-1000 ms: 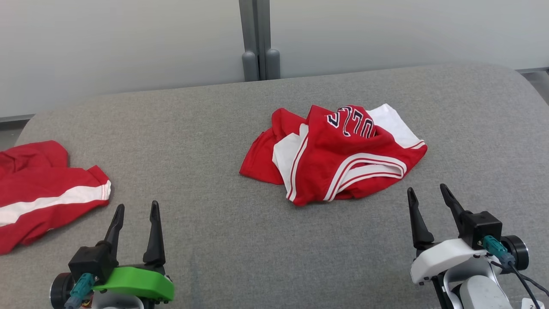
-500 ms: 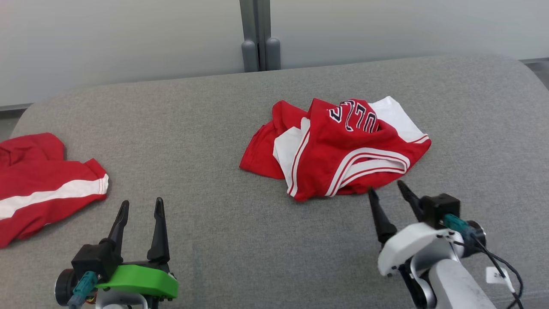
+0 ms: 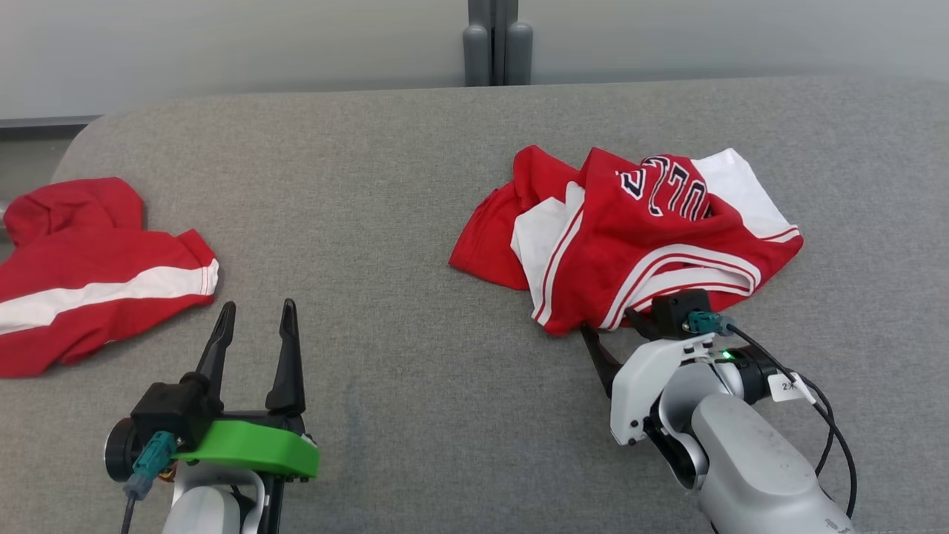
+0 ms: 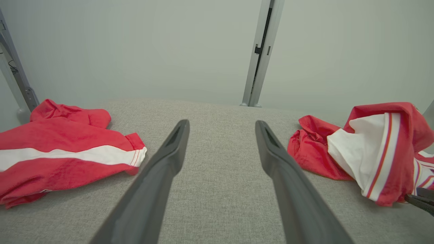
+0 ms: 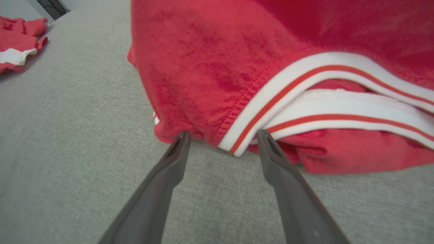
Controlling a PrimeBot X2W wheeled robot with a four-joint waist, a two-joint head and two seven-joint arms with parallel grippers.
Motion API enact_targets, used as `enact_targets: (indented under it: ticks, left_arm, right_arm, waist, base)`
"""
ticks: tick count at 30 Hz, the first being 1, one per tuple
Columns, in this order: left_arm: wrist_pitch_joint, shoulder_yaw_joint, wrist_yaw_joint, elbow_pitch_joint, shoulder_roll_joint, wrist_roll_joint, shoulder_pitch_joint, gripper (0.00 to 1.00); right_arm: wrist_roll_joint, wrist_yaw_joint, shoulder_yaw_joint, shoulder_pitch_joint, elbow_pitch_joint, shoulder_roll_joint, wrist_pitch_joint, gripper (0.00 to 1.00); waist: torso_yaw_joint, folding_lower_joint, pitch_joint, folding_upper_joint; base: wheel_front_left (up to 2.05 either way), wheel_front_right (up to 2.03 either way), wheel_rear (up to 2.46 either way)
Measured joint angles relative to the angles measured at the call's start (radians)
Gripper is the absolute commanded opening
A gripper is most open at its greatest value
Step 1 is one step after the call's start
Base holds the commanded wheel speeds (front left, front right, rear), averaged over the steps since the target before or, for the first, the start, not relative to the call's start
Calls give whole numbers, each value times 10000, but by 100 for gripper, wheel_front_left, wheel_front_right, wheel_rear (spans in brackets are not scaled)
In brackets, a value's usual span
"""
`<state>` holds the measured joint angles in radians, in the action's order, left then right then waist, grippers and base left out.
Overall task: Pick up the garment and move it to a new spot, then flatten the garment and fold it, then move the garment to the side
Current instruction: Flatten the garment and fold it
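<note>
– Grey woven cloth covers the surface (image 3: 385, 222), wide and flat; pale wall panels (image 3: 222, 44) on the far side, grey post (image 3: 497, 37) between them; so where's the garment (image 3: 630, 237)?
– Crumpled, red-and-white, right of centre tbh; right gripper (image 5: 223, 134) sits at its near hem, fingers spread, nothing pinched; left gripper (image 3: 258, 304) spread too, near left, well apart; another red top (image 3: 89, 274) lies far left.

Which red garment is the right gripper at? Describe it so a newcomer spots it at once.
On the grey surface, look right of centre, just beyond the open right gripper. The crumpled jersey there shows dark lettering and white panels; the other red garment, far left, bears one white band.
</note>
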<state>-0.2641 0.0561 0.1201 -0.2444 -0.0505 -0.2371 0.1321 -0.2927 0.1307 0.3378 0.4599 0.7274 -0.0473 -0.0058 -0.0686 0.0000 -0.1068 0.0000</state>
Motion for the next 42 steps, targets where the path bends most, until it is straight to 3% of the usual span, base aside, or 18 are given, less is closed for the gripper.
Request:
enact_targets:
  ticks: [6, 13, 14, 15, 16, 28, 35, 42]
  left_arm:
    - [0, 211, 19, 65, 4, -90, 196, 100]
    - [0, 324, 29, 65, 6, -130, 430, 100]
    - [0, 316, 29, 65, 6, -130, 440, 100]
    - [0, 307, 29, 63, 6, -130, 442, 100]
    - [0, 295, 29, 63, 6, -130, 445, 100]
    - [0, 117, 29, 40, 8, -130, 346, 100]
    - [0, 153, 29, 52, 10, -155, 314, 100]
    - [0, 299, 33, 81, 10, -161, 407, 100]
  right_arm:
    - [-251, 0, 151, 627, 1248, -12, -387, 100]
    - [-947, 0, 1080, 1190, 1503, -19, -1145, 97]
    - [-1068, 0, 1214, 1255, 1503, -19, -1227, 48]
    - [-1156, 0, 1333, 1289, 1505, -19, -1323, 30]
    - [-1202, 0, 1444, 1310, 1505, -19, -1436, 0]
    - [-589, 0, 1877, 2370, 989, -29, -2008, 0]
    - [136, 0, 2984, 4166, 119, -33, -1680, 0]
    - [476, 0, 4165, 6134, -727, -230, -2408, 0]
  waist:
    - [-188, 0, -283, 0]
    - [-199, 0, -418, 0]
    - [-182, 0, -414, 0]
    - [-163, 0, -405, 0]
    - [-142, 0, -390, 0]
    - [97, 0, 100, 0]
    - [182, 0, 224, 0]
    - [43, 0, 80, 0]
  base:
    - [0, 0, 0]
    - [0, 0, 0]
    - [0, 0, 0]
    - [0, 0, 0]
    - [0, 0, 0]
    - [0, 0, 0]
    - [0, 0, 0]
    - [0, 0, 0]
